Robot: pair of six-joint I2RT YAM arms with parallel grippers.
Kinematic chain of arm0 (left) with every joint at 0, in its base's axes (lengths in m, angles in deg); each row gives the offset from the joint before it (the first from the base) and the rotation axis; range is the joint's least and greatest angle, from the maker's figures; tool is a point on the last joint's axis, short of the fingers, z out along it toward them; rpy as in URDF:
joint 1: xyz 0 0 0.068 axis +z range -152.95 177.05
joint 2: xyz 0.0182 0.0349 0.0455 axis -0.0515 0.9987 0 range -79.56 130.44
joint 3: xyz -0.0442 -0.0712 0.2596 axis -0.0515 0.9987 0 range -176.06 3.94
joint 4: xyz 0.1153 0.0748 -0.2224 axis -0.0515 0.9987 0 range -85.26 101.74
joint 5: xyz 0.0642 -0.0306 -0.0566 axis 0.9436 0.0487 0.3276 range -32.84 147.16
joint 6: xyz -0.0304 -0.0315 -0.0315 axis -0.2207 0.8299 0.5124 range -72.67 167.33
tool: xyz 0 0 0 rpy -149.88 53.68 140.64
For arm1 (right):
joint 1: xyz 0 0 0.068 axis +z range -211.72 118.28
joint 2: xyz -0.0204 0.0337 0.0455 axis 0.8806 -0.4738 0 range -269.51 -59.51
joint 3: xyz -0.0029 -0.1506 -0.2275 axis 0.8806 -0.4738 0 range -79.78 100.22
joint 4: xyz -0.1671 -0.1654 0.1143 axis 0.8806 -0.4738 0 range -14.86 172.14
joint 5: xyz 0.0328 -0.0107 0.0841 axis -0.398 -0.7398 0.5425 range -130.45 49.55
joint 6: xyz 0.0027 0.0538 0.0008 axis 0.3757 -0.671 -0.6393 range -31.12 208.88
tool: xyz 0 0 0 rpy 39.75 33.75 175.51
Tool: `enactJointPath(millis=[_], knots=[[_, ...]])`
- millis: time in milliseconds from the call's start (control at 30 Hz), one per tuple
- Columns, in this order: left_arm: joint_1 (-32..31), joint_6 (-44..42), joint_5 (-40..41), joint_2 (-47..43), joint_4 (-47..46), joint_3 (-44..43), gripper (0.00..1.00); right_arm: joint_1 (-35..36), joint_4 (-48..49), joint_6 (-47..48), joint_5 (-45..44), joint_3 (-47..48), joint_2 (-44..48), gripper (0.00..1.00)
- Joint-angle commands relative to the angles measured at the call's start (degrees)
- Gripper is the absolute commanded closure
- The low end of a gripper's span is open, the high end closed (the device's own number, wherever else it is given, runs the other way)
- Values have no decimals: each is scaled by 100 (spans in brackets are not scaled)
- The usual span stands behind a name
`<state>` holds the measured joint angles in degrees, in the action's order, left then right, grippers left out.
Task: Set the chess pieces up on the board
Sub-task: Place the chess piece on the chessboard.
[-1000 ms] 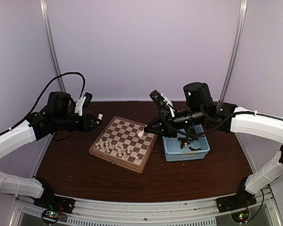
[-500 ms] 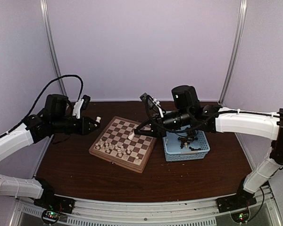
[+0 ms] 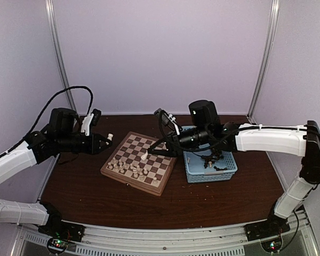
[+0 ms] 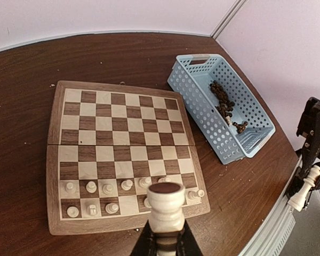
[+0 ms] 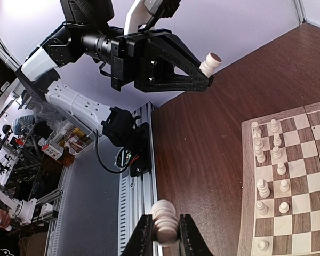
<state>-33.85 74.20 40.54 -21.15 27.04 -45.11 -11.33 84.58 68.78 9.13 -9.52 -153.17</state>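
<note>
The board [image 3: 148, 146] lies mid-table with several cream-white chess pieces [image 3: 129, 168] in two rows along its near edge. My left gripper [image 3: 105, 140] hovers off the board's far-left corner, shut on a cream piece [image 3: 111, 136]. The left wrist view shows that piece [image 4: 165, 207] between the jaws, base end towards the camera, above the board [image 4: 128, 128]. Over the board's right half, my right gripper [image 3: 148, 154] is shut on another cream piece [image 3: 144, 157]. In the right wrist view this piece [image 5: 164, 224] is pinched between the fingers [image 5: 144, 237], with the board [image 5: 309, 138] to the right.
A light-blue perforated basket [image 3: 194, 169] stands right of the board, holding several dark brown pieces [image 4: 224, 104]. The table's metal front rail [image 5: 141, 160] runs along the near edge. The left arm's cable [image 3: 69, 90] loops behind it.
My right arm has carried its cream piece leftward from the board's right edge to over the board. The left gripper has drifted slightly left and down with its piece.
</note>
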Motion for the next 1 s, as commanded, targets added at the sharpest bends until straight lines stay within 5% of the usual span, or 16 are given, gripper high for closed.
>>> enactJointPath(millis=[0, 467, 733, 967], knots=[[40, -86, 23, -80, -35, 39, 100, -5, 255, -68, 15, 172, -80, 100], [40, -53, 54, -200, -6, 150, 100, 342, -1755, 1253, -3496, 659, -486, 100], [40, -59, 53, -187, 16, 134, 100, 512, -1584, 1434, -3482, 632, -676, 100], [40, -26, 0, -111, -46, 134, 100, 576, -1277, 1604, -2038, 593, -716, 100]])
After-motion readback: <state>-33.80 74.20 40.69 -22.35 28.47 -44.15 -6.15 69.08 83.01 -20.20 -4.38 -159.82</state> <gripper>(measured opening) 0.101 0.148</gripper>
